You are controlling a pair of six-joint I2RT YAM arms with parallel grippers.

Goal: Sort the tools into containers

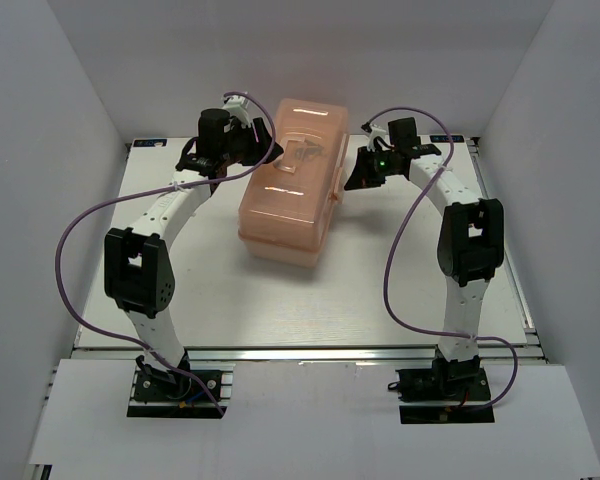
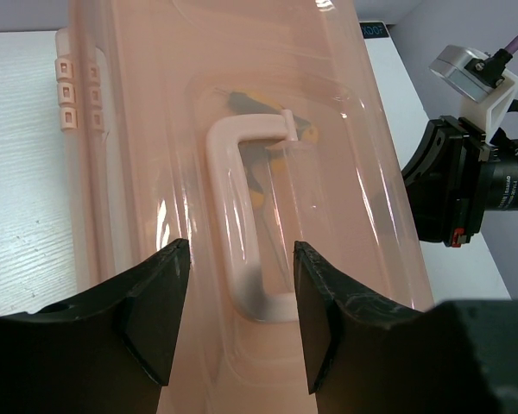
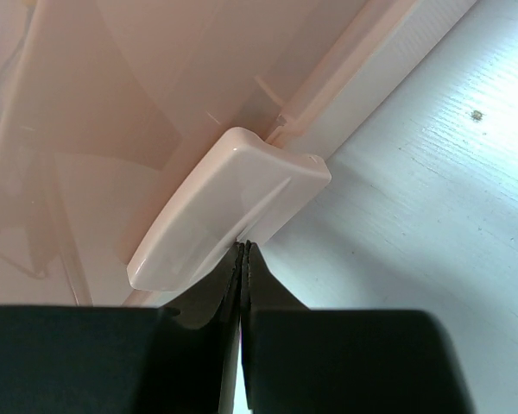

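The salmon-pink toolbox [image 1: 288, 180] sits toward the far middle of the table [image 1: 380, 300], turned slightly askew. Its translucent lid [image 2: 155, 129] is down.

The left gripper [image 1: 238, 138] is at the middle of the box's left side. In the left wrist view this gripper [image 2: 239, 248] has its jaws spread wide and holds nothing. Its two black fingers [image 2: 151, 310] stand above the lid, and the pale carry handle [image 2: 227, 216] appears in the gap between them. I cannot tell whether the fingers touch the lid.

Dark and yellow shapes [image 2: 259, 103] show through the plastic under the handle. They are probably yellow-and-black tool handles, but the lid blurs them too much to be sure.

The right gripper [image 1: 365, 172] is at the right side of the box, near its middle. In the right wrist view this gripper [image 3: 244, 248] is clenched, its fingers pressed together with nothing between them. Their tips sit right at the lower edge of the pink latch [image 3: 229, 203], apparently touching it. The white table lies just to the right.
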